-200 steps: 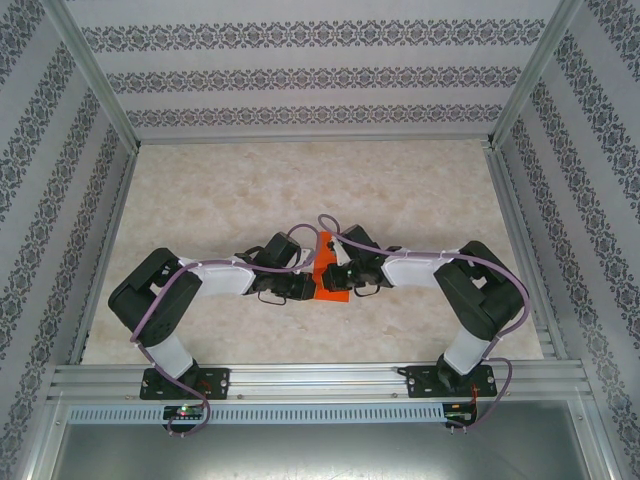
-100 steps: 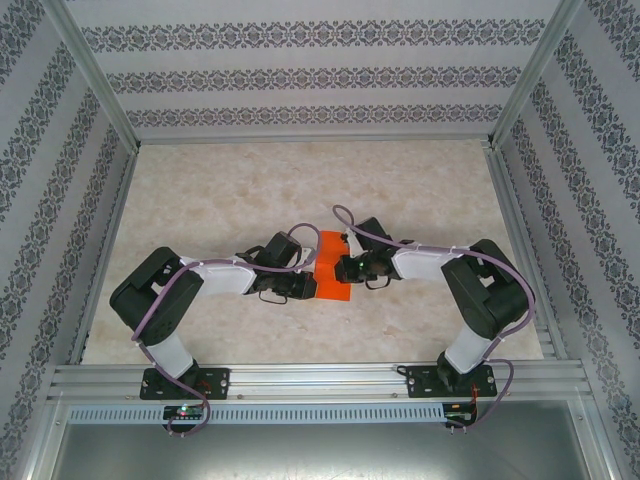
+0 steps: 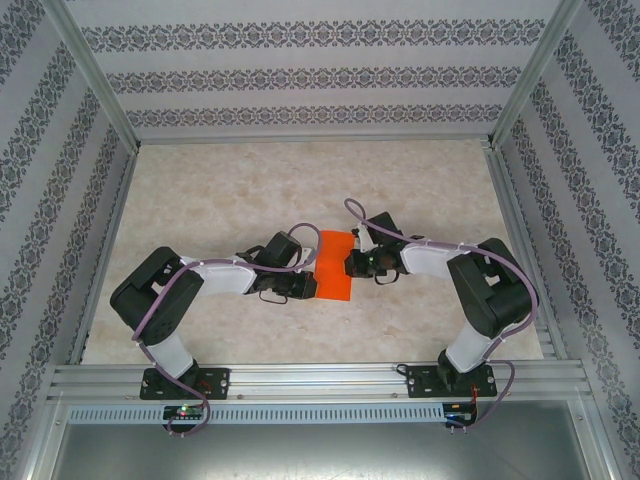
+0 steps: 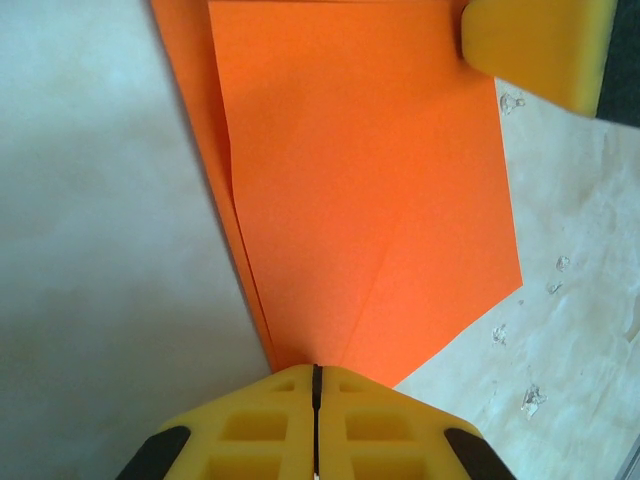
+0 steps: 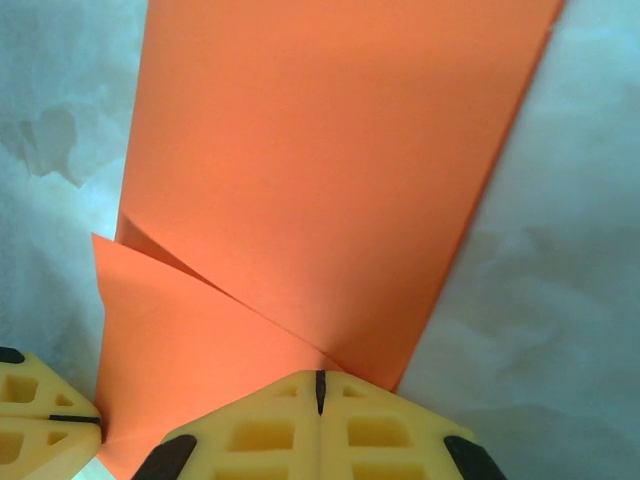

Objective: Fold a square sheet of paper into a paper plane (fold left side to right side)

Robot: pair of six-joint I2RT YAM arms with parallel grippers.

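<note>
The square sheet of paper (image 3: 336, 264) lies on the table as a narrow bright orange rectangle, folded over on itself, between both arms. My left gripper (image 3: 308, 285) is shut, its tips resting on the sheet's near left corner. In the left wrist view the shut yellow fingers (image 4: 316, 372) meet the paper (image 4: 370, 180), whose layered edges show on the left. My right gripper (image 3: 352, 262) is shut at the sheet's right edge. In the right wrist view its tips (image 5: 320, 378) press on the paper (image 5: 320, 150), where one flap overlaps another. No paper sits between either pair of jaws.
The marble-patterned table (image 3: 250, 190) is bounded by aluminium rails (image 3: 320, 380) in front and patterned walls on three sides. A finger of the right gripper (image 4: 535, 45) shows in the left wrist view, and a finger of the left one (image 5: 40, 420) in the right wrist view.
The right gripper has swung back and to the right across the sheet. The paper still lies as a flat rectangle. The left arm has held still.
</note>
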